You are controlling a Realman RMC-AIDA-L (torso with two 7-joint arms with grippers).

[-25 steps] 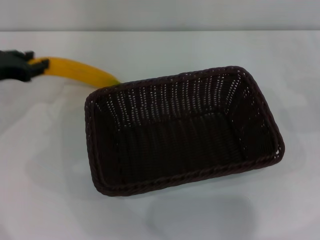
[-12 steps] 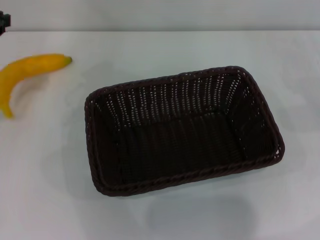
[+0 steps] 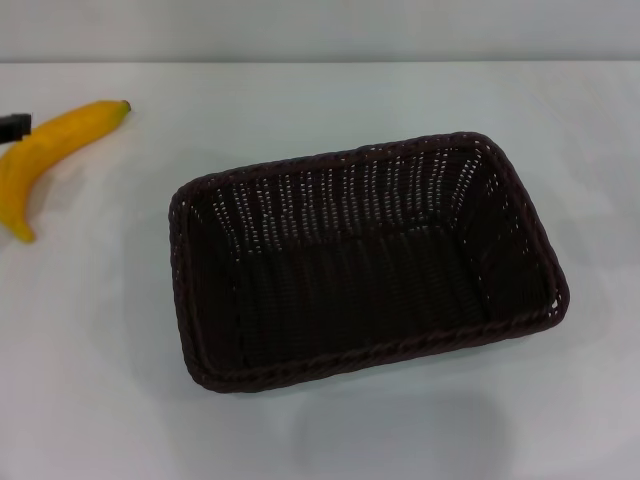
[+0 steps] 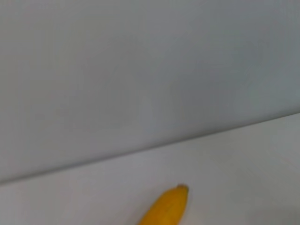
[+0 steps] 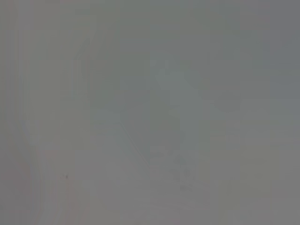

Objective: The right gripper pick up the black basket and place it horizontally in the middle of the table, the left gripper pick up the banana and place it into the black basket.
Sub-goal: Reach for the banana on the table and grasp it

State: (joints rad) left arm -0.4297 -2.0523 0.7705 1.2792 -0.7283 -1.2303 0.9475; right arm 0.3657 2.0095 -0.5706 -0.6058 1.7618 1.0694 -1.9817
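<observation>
Bench (image 3: 330, 100) surface, plain and smooth white-grey, carries only two things, and nothing lies between them. At the head view's left edge a small black sliver of the left end effector (image 3: 14, 126) shows, right against the banana (image 3: 50, 155) near its middle; whether it is open or gripping the fruit cannot be told from so little of it. The banana lies flat on the bench on the robot's left, its dark tip pointing toward the far side, its other end curving nearer. The left wrist view catches just the banana's tip (image 4: 168, 208) on the bench. The basket (image 3: 365, 262) sits well apart from the banana, about mid-bench, its long side running across the view, slightly skewed. It is a dark brown-black woven rectangle with a braided rim, rounded corners and openwork walls. The right end effector is out of sight.
</observation>
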